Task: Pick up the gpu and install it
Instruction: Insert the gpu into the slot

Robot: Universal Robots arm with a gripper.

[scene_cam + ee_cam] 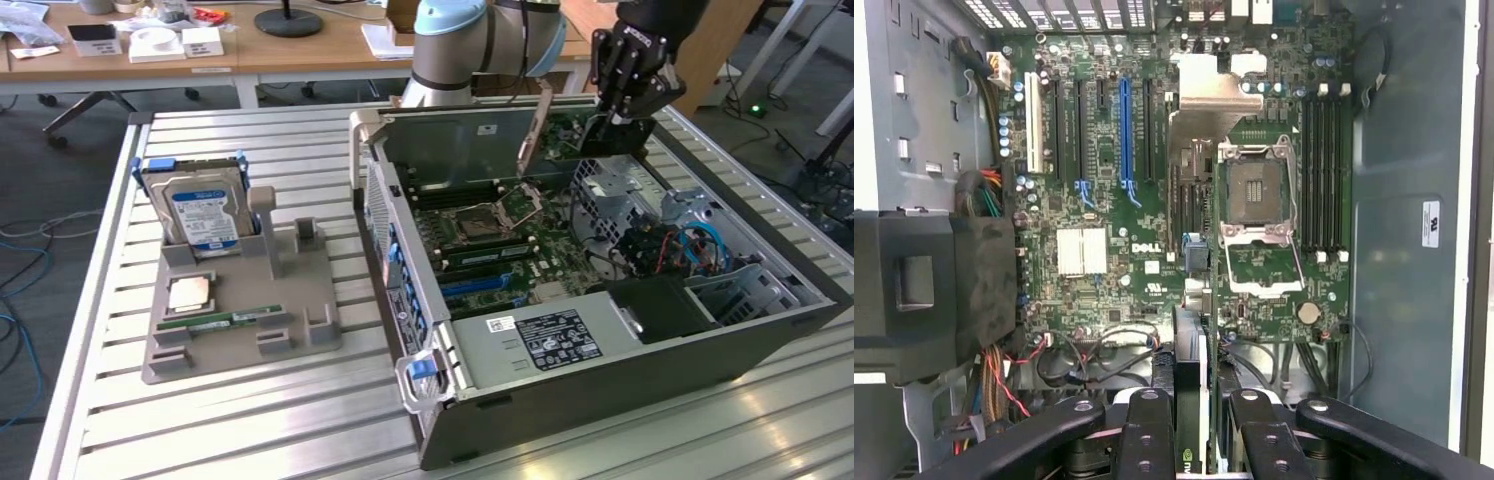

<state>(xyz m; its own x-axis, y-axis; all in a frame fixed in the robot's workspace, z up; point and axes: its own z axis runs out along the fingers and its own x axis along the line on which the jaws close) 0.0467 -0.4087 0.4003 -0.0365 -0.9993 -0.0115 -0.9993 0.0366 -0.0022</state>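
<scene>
Evidently the gripper (617,118) is pinching the gpu (582,140) by its upper edge, hanging it edge-down over the open computer case (601,400), above the motherboard (1154,200). It looks light and stiff but fragile. I'd judge the bare board edge the safest hold, clear of chips and contacts.

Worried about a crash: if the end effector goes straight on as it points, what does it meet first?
Probably the motherboard, touched first by the gpu the end effector holds; depth unclear.
</scene>
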